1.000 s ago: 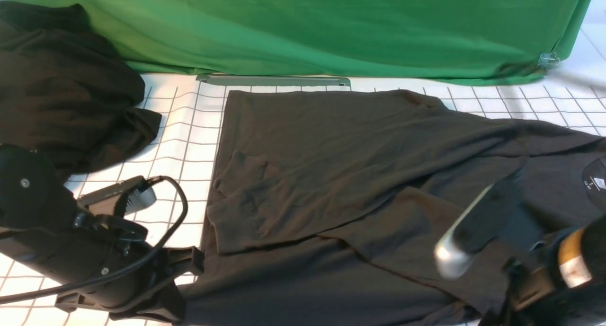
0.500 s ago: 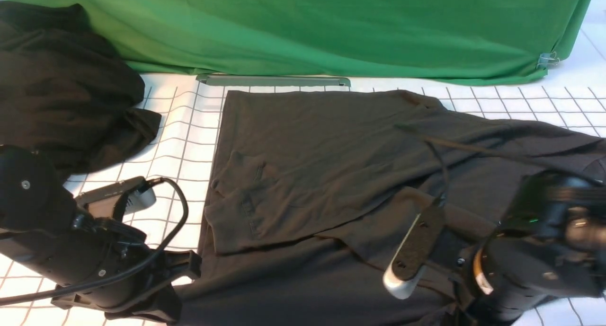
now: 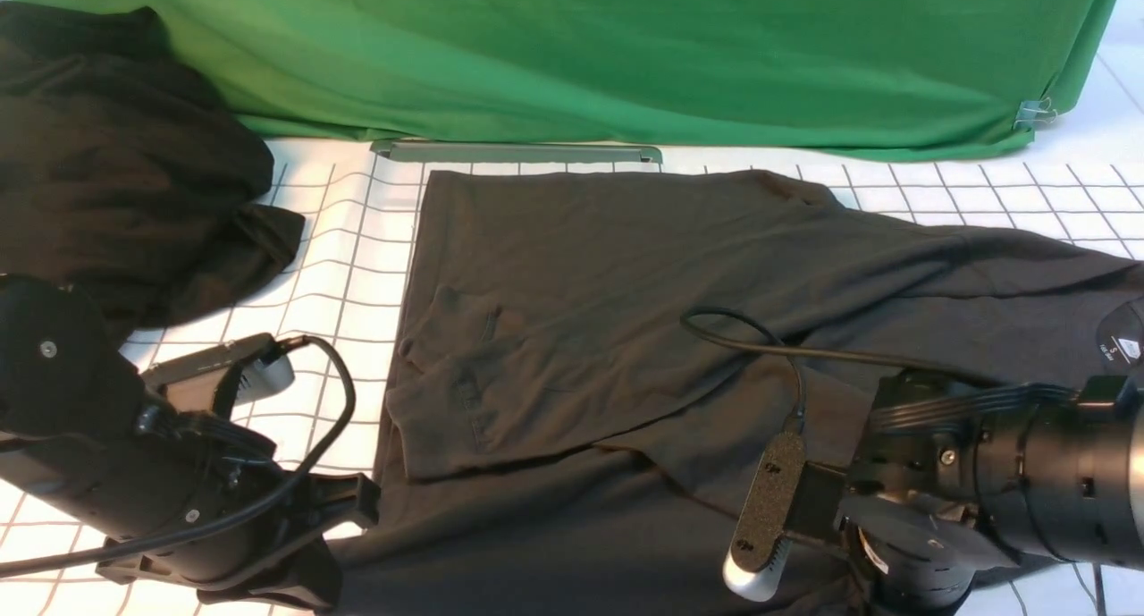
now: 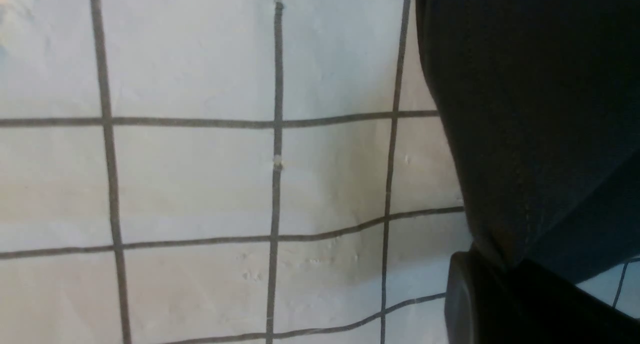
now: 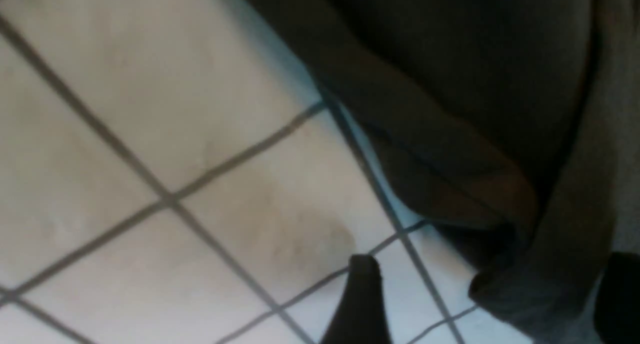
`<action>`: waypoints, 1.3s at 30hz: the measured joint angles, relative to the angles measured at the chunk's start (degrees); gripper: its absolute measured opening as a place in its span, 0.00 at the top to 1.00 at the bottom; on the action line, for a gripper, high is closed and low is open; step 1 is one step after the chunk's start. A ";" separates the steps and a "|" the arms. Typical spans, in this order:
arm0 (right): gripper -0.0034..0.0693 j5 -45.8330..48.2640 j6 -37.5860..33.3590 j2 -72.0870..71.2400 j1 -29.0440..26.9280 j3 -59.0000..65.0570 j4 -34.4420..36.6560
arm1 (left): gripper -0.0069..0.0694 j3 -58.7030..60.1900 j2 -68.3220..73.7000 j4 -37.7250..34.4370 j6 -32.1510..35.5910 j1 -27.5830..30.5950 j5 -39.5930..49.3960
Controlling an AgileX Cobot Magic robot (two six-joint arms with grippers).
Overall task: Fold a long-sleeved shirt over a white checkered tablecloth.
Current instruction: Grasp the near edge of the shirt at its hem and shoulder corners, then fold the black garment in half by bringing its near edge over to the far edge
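The long-sleeved shirt [image 3: 626, 285], dark charcoal, lies spread on the white checkered tablecloth [image 3: 349, 267], a sleeve folded across its body and its white neck label [image 3: 1128, 348] at the far right. At the near left corner my left gripper [image 4: 495, 264] is shut on the shirt [image 4: 525, 109], whose fabric rises out of the jaws. At the near right my right gripper [image 5: 492, 284] is open, low over the tablecloth [image 5: 150, 109]. A fold of the shirt's edge [image 5: 500, 284] lies between its fingers [image 5: 362, 289].
A blacker heap of fabric [image 3: 116, 160] sits at the far left. The green backdrop [image 3: 626, 53] hangs behind, with a grey bar [image 3: 518, 153] at its foot. The right arm's cable [image 3: 742, 330] loops over the shirt.
My right arm has turned and dropped toward the shirt's near edge, ending lower and further left. The left arm and the shirt have stayed as they were.
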 joint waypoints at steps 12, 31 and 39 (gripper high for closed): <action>0.90 0.31 0.18 -0.20 -2.00 0.14 -1.23 | 0.89 -0.12 0.00 0.07 2.06 0.00 0.66; 0.91 13.05 -1.42 -16.26 -2.00 6.34 12.48 | 0.89 0.03 -6.82 0.19 4.35 0.00 16.90; 0.92 14.75 -0.43 -17.34 -2.15 -0.44 7.34 | 0.89 -3.57 -10.01 -0.52 2.64 0.00 17.19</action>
